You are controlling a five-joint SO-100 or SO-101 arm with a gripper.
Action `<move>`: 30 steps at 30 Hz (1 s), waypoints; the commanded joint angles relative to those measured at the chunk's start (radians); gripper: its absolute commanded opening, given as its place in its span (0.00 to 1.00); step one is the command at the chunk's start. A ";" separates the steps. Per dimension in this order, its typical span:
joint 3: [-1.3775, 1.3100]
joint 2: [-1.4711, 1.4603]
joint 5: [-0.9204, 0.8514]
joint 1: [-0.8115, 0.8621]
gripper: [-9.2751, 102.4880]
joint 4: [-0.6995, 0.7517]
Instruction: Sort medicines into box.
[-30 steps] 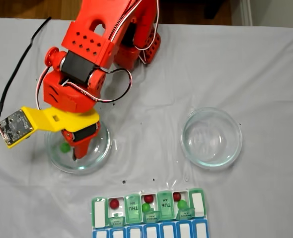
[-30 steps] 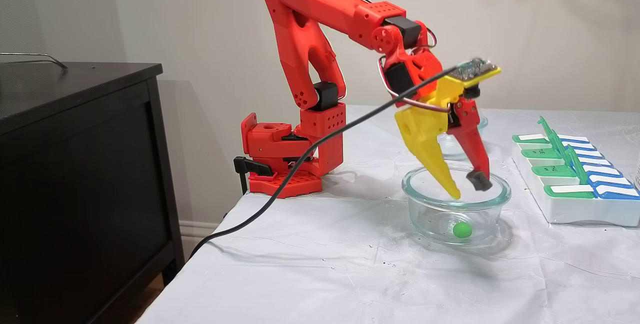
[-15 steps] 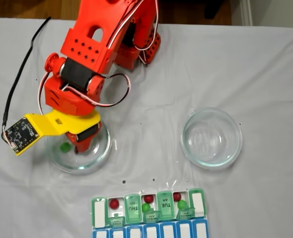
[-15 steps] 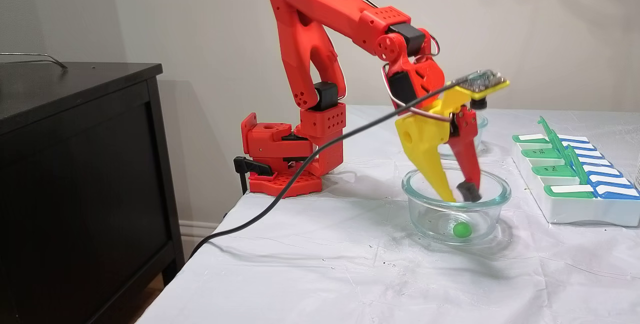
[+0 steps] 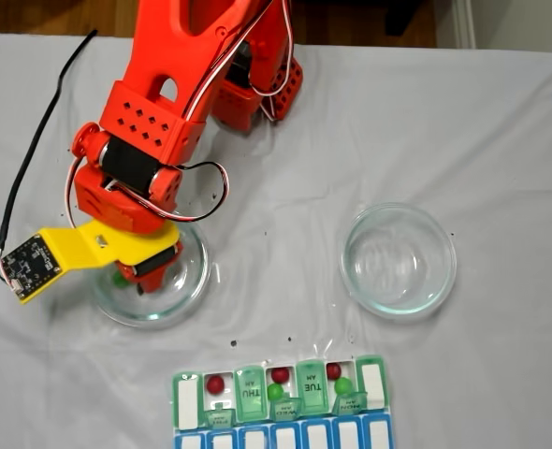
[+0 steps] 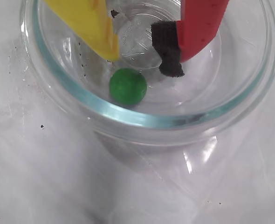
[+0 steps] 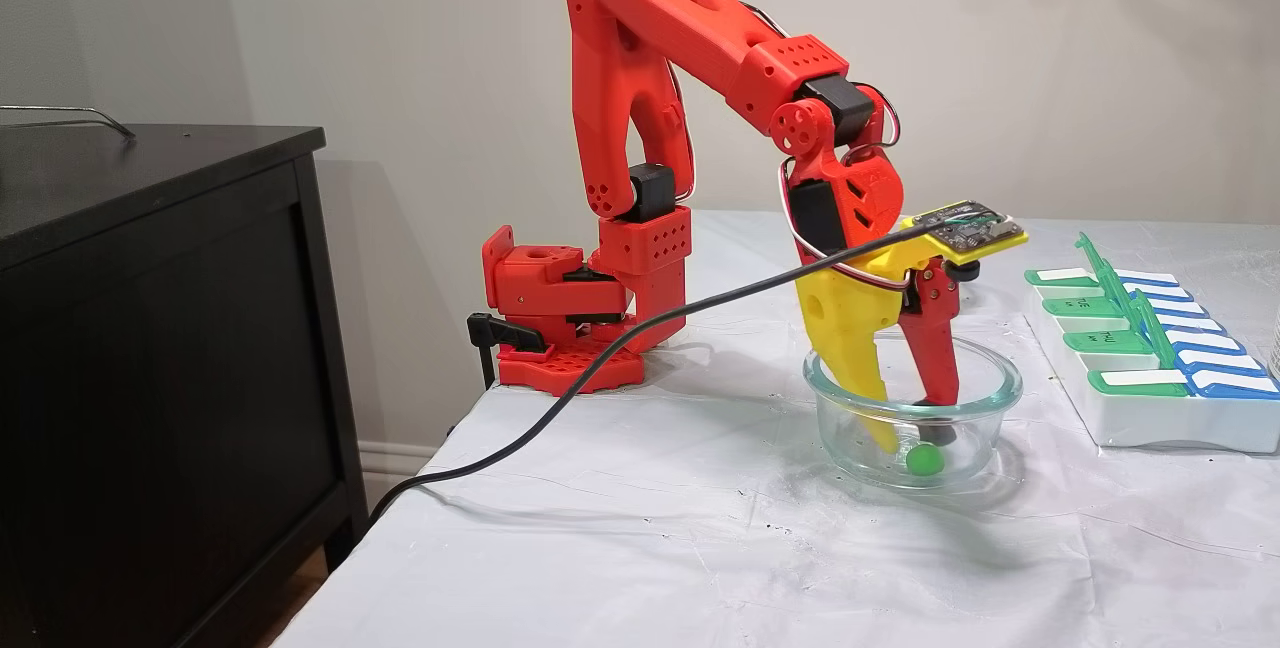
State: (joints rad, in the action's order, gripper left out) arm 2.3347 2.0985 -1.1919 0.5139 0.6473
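So the last green ball (image 6: 127, 86) sits at the bottom of the glass dish (image 6: 128, 119), near its wall. The gripper (image 6: 142, 56) is down inside the dish with its fingers (image 6: 95, 28) spread, ball lying loose just below them. Pill box (image 5: 281, 388) sits further along the bench (image 5: 501, 112), holding red and green balls.

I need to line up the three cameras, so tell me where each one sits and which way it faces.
A fixed view: overhead, looking straight down on the table; arm, gripper, pill organizer, both glass dishes.
Wrist view: on the gripper, looking down into the glass dish; yellow and red fingers.
Another fixed view: table height, side-on; whole arm from base to gripper.
Shared: the green ball in the dish.
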 commanded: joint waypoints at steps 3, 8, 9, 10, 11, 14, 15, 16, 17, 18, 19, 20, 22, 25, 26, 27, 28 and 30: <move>-0.092 0.000 -0.005 0.008 0.20 -0.049; -0.067 0.003 -0.046 0.006 0.19 -0.101; -0.058 0.008 -0.051 0.008 0.19 -0.117; -0.049 0.012 -0.054 0.011 0.19 -0.129; -0.041 0.017 -0.058 0.012 0.19 -0.138; -0.037 0.020 -0.069 0.015 0.19 -0.147; -0.037 0.015 -0.074 0.015 0.19 -0.152; -0.037 0.008 -0.080 0.015 0.19 -0.155; -0.037 -0.002 -0.084 0.015 0.19 -0.161; -0.034 -0.006 -0.084 0.014 0.19 -0.173; -0.029 -0.011 -0.092 0.011 0.19 -0.175; -0.028 -0.015 -0.101 0.009 0.19 -0.175; -0.025 -0.021 -0.107 0.005 0.19 -0.175; -0.034 -0.035 -0.120 0.003 0.20 -0.166; -0.037 -0.038 -0.126 0.003 0.20 -0.158; -0.040 -0.041 -0.132 0.003 0.20 -0.152; -0.040 -0.043 -0.137 0.003 0.20 -0.149; -0.040 -0.048 -0.149 0.003 0.20 -0.146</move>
State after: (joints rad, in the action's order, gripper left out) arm 2.3363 2.0371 -1.3238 0.5216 0.4970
